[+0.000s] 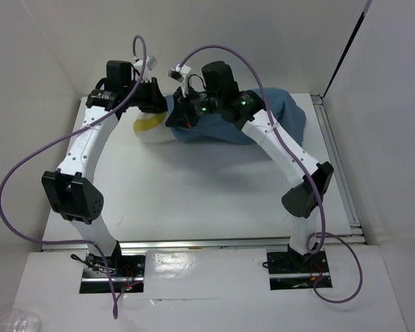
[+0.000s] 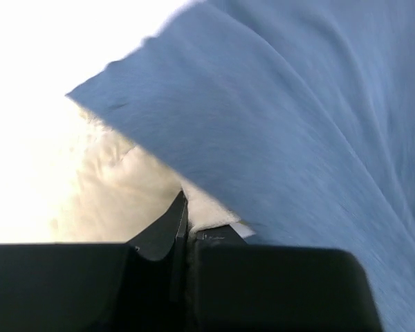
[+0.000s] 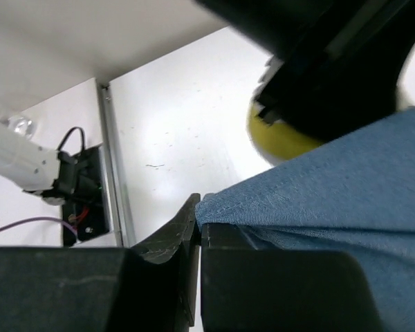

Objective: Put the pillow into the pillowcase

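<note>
While most of the pillow (image 1: 150, 129) is inside the pillowcase (image 1: 277, 114), its cream end bulges out on the left, at the far side of the table (image 1: 194, 194). The left gripper (image 2: 188, 225) is clenched on a thin pale edge of that exposed end, just under the lip of the blue cloth. Just to its right, the right gripper (image 3: 199, 221) is clamped on the pillowcase's hem at the mouth; whether it holds one layer or both cannot be told.

Both pinches look shallow. A push from the left could drag the soft corner out of the fingers or merely fold the stuffing against the mouth, so the bulge jams instead of sliding in. A hard tug on the hem could pull it free, or draw the mouth tight across the pillow and bunch the cloth. The two grippers also sit almost touching, so a careless move may knock one against the other.

The pillow appears to lie with its long axis running left to right along the far side of the table, bare end pointing left and the covered part reaching right. The pillowcase lies along the same line, mouth to the left and closed end to the right.
</note>
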Available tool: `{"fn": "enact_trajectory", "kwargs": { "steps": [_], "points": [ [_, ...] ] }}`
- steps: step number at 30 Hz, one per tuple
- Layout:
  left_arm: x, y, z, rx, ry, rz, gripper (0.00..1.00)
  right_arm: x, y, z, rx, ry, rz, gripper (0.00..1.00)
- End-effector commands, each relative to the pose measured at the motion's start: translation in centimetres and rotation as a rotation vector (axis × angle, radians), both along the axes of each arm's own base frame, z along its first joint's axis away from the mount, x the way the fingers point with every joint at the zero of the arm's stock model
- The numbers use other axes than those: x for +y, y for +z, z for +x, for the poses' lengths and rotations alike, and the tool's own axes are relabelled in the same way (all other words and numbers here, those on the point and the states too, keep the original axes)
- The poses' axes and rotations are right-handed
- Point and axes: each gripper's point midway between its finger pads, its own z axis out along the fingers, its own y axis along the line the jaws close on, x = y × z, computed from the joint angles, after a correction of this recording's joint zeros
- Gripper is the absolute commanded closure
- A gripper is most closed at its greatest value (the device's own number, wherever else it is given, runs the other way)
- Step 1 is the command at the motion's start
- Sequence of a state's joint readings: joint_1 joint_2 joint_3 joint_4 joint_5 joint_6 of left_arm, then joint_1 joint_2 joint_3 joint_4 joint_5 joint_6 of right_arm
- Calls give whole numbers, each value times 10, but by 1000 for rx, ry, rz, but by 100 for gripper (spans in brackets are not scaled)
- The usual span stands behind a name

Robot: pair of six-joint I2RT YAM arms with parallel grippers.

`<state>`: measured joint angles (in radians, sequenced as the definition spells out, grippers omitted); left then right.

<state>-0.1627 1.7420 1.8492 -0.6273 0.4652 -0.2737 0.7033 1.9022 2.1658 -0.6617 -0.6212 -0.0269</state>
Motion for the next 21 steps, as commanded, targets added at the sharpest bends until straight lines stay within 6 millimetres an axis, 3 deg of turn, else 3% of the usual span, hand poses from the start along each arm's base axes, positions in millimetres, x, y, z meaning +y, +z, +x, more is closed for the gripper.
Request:
{"fn": "enact_trajectory", "kwargs": {
  "steps": [1, 3, 4, 7, 8, 10, 11, 13, 14, 21],
  "points": [
    [7, 50, 42, -176, 84, -102, 100, 15, 68, -80, -51, 291, 168, 100],
    [-1, 44, 36, -144, 48, -136, 100, 17, 62, -71, -61, 257, 163, 100],
    [-14, 47, 27, -146, 23, -147, 100, 21, 58, -65, -62, 246, 159, 100],
    [-33, 27, 3, -87, -34, -149, 100, 27, 46, -48, -71, 189, 133, 100],
    [-48, 7, -13, -33, -74, -144, 100, 27, 48, -45, -82, 173, 135, 100],
    [-57, 4, -39, -25, -96, -135, 100, 28, 39, -38, -79, 144, 120, 100],
    [-68, -22, -56, 17, -130, -109, 100, 29, 34, -35, -75, 135, 113, 100],
    [-73, -29, -73, 12, -151, -97, 100, 27, 36, -33, -88, 116, 115, 100],
    [-71, -48, -81, 57, -149, -84, 100, 28, 31, -32, -79, 116, 107, 100],
    [-77, -91, -80, 137, -157, -74, 100, 30, 23, -34, -35, 120, 101, 100]
  ]
}}
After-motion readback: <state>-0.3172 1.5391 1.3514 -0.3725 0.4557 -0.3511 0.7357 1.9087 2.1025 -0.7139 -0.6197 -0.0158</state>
